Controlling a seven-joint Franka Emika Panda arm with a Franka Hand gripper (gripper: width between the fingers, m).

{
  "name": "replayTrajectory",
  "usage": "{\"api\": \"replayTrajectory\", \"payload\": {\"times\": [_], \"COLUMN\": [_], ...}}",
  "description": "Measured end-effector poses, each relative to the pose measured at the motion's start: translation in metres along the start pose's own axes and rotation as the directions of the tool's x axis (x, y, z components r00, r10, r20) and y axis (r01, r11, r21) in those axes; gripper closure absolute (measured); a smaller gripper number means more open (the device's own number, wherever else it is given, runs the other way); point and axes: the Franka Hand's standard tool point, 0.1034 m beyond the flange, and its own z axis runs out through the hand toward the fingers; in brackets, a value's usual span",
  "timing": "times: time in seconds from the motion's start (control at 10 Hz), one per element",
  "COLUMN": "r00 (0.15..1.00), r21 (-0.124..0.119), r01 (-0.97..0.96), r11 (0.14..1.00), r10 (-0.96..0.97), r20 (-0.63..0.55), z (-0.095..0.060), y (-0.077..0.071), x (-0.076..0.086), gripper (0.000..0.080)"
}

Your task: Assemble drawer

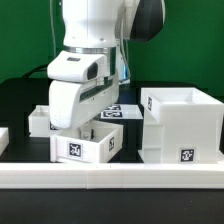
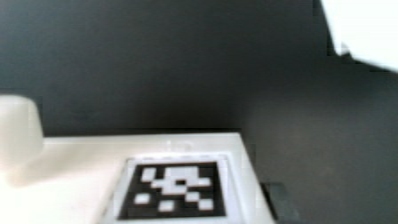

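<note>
- Drawer housing (image 1: 182, 125), a large open-topped white box, is seen standing on the dark table (image 1: 20, 100), with a square tag low on its front.
- The front tray (image 1: 95, 143) is placed just beside the housing, on the exterior view's left of it and parted from it by a narrow gap. A tag (image 1: 73, 150) is carried on its near wall.
- The second tray (image 1: 42, 120) is set farther from the housing on that same side, and further back.
- The gripper (image 1: 80, 126) is held low over the front tray. Its fingers are largely masked by the arm's white body and the tray wall, so it cannot be told whether the jaws are apart or clamped.
- In the wrist view a tagged white face (image 2: 178, 188) is pictured close under the camera. It is judged to belong to the tray, and no fingers can be made out there.
- The step in hand is judged to be bringing the front tray to the housing.
- A wall is best taken squarely and deep between the jaws, so that the tray is not tipped when lifted.
- The tray is best kept level and eased in slowly, since the housing may be shoved aside by a skewed entry.
- The marker board (image 1: 122, 110), behind the housing's near corner, and the rail (image 1: 110, 178), in front of the housing, are to be cleared.
</note>
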Motion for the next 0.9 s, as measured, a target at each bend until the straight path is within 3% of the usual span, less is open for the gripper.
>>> {"api": "replayTrajectory", "payload": {"times": [0.2, 0.6, 0.9], "r00": [0.996, 0.991, 0.990], "r21": [0.002, 0.008, 0.003], "r01": [0.088, 0.133, 0.139], "r11": [0.996, 0.991, 0.990], "r10": [-0.088, -0.133, -0.139], "r20": [0.008, 0.002, -0.001], "z": [0.002, 0.003, 0.001], "y": [0.000, -0.005, -0.003], "x": [-0.001, 0.024, 0.020], "gripper": [0.0758, 0.0758, 0.0758]}}
